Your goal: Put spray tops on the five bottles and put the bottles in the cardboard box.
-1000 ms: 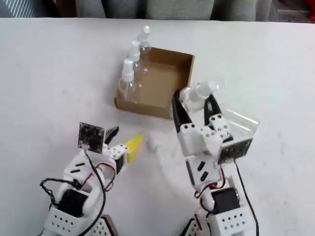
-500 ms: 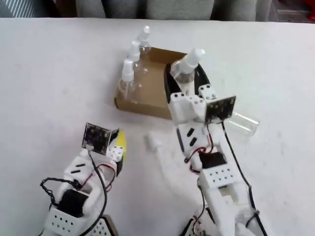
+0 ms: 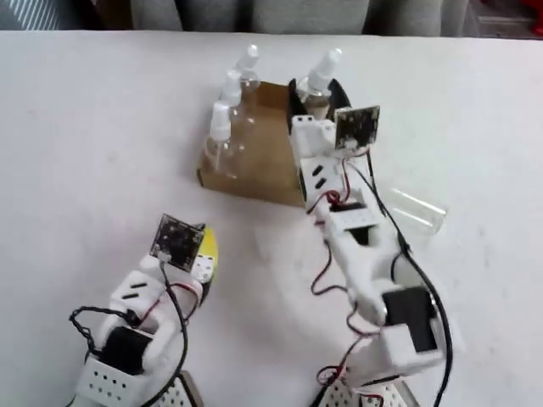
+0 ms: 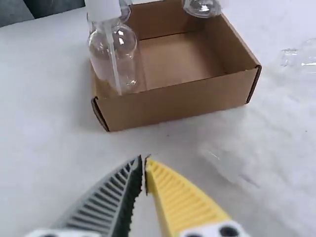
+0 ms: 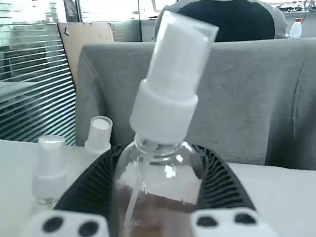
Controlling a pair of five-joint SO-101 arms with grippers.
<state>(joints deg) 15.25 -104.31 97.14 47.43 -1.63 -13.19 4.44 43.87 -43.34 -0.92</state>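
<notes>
Bottle (image 3: 323,69), top fitted, is clamped in the right claw (image 3: 316,91), which has carried it from beside the box (image 3: 246,181) to over its far corner. Three bottles (image 3: 226,127) stand inside. Lowering likely follows. Left claw (image 4: 143,167) sits closed, empty.

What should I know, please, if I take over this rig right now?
Right gripper: shut on a capped bottle, over the far corner of the cardboard box.
Left gripper: shut, empty, above the table before the box.
Done: three capped bottles stand in the box.
Left: release the held one; cap and box the bare bottle lying on the table.
</notes>
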